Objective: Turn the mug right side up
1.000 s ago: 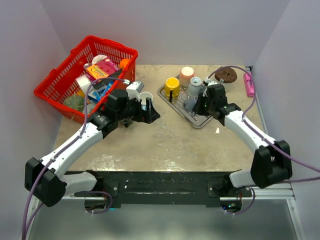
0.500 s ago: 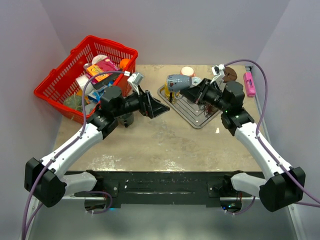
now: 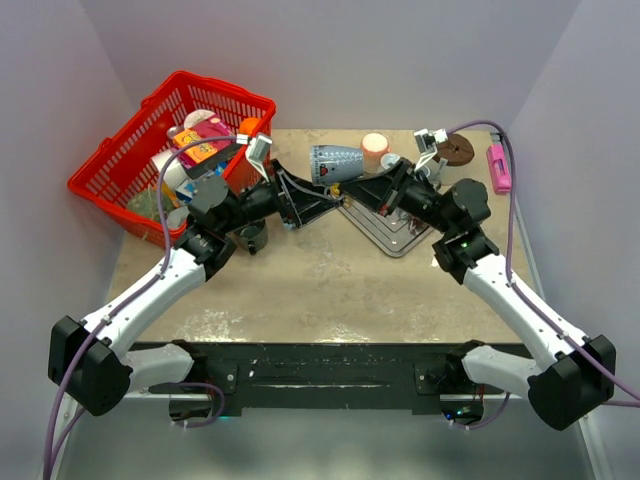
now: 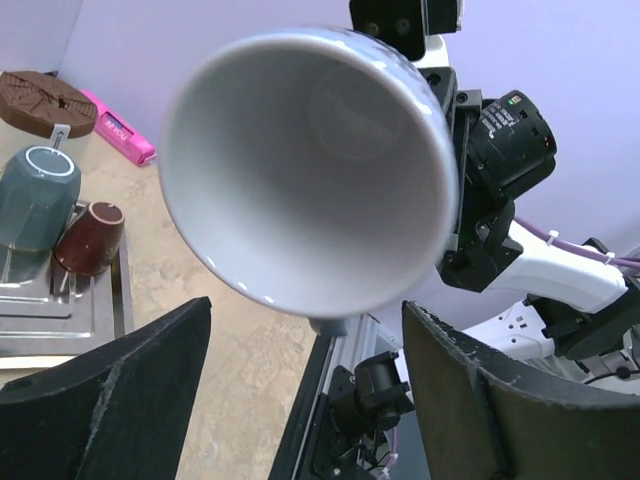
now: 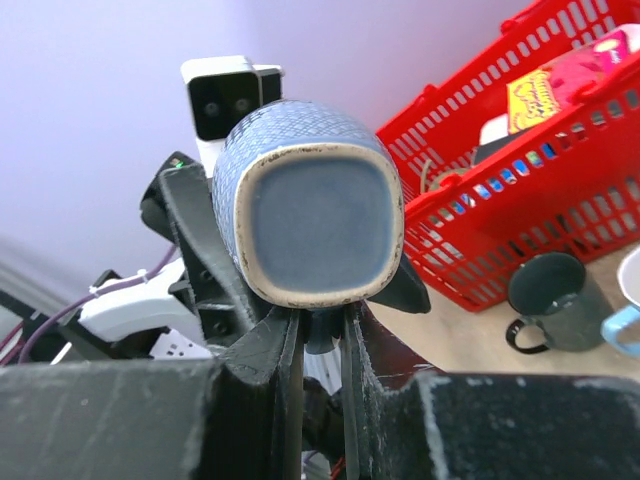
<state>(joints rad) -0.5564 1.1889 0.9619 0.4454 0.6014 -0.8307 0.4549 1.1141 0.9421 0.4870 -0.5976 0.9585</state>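
The mug [image 3: 335, 163] lay on its side in mid-air above the surface [image 3: 320, 285], gripped by the closed right pincer [image 5: 320, 335], its mouth facing the spread-open left pincer [image 4: 308, 310]; judged mid-handover, the left must next close on the handle.

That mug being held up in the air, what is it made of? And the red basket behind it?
The mug looks ceramic: a smooth, glossy pale glaze inside, a finely textured blue outside, and a bare tan ring around its base where the glaze stops. The basket looks like moulded plastic: one even, slightly shiny red, with thin lattice walls.
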